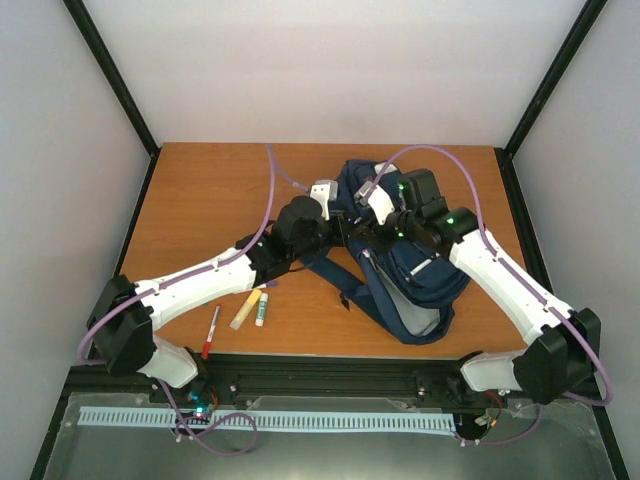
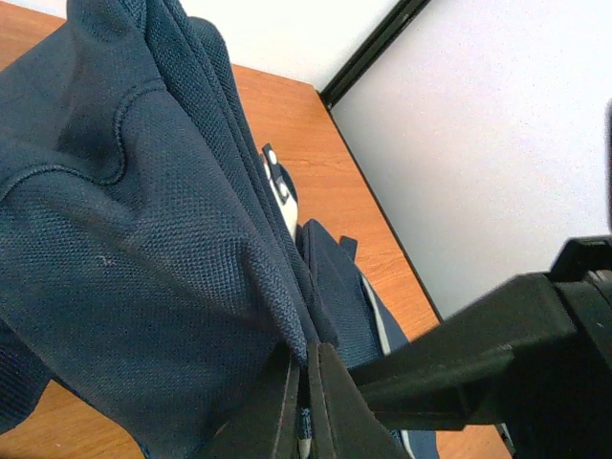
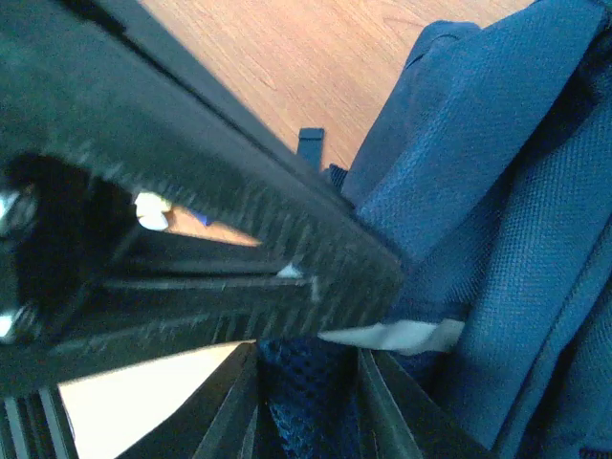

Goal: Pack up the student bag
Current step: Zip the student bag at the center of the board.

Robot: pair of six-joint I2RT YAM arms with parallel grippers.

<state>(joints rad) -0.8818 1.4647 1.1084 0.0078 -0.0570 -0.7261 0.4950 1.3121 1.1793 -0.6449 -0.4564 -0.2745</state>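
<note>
The student bag is a navy backpack lying at the centre right of the table, with its straps trailing toward the front. My left gripper is at its left upper edge. In the left wrist view it is shut on a fold of the bag's navy fabric. My right gripper is right beside it on the same edge. In the right wrist view it is part open around blue mesh fabric of the bag. A black finger of the other arm crosses that view.
A red pen, a yellowish marker and a white tube with a green end lie on the wooden table near its front left edge, under the left arm. Grey walls and black posts enclose the table.
</note>
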